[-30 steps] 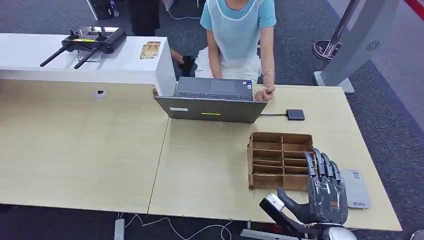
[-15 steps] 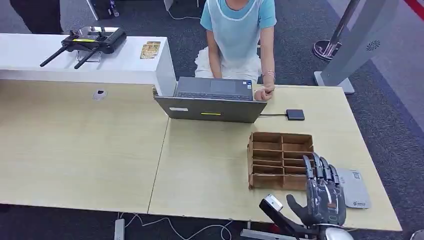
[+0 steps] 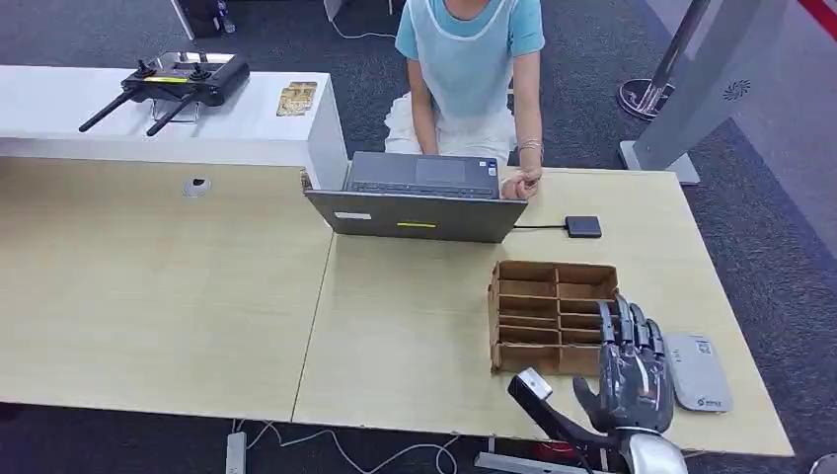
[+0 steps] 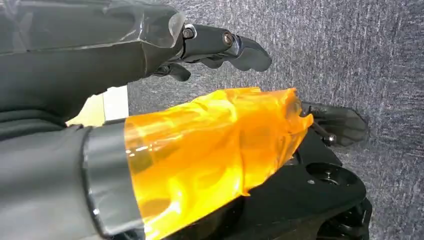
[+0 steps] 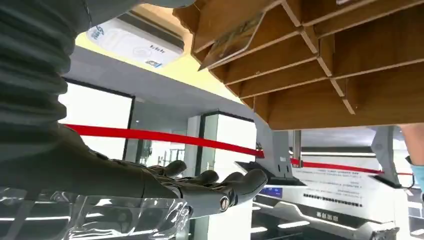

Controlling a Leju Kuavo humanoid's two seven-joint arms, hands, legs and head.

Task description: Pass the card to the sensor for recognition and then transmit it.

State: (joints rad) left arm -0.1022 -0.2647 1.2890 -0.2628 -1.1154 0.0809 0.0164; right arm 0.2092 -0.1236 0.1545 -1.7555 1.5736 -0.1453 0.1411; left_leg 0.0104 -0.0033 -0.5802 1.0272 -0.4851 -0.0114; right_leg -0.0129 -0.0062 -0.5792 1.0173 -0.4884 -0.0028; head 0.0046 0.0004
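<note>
My right hand (image 3: 632,370) hovers upright over the table's near edge, fingers straight and apart, holding nothing. It stands between the near right corner of the brown cardboard divider box (image 3: 494,316) and the flat grey sensor pad (image 3: 697,371). In the right wrist view the same hand (image 5: 200,187) is spread below the box (image 5: 320,75), where a card (image 5: 235,42) leans inside one compartment beside the sensor pad (image 5: 135,42). My left hand (image 4: 150,55) hangs over grey carpet, its thumb wrapped in orange tape, fingers apart and holding nothing.
An open grey laptop (image 3: 419,197) sits at the table's far side, with a person in a blue top (image 3: 469,59) behind it. A small black device (image 3: 583,226) lies to its right. A black remote controller (image 3: 173,84) rests on the white counter at the back left.
My right hand has drifted slightly left and down, uncovering more of the sensor pad. A dark-clothed person at the back has left the picture.
</note>
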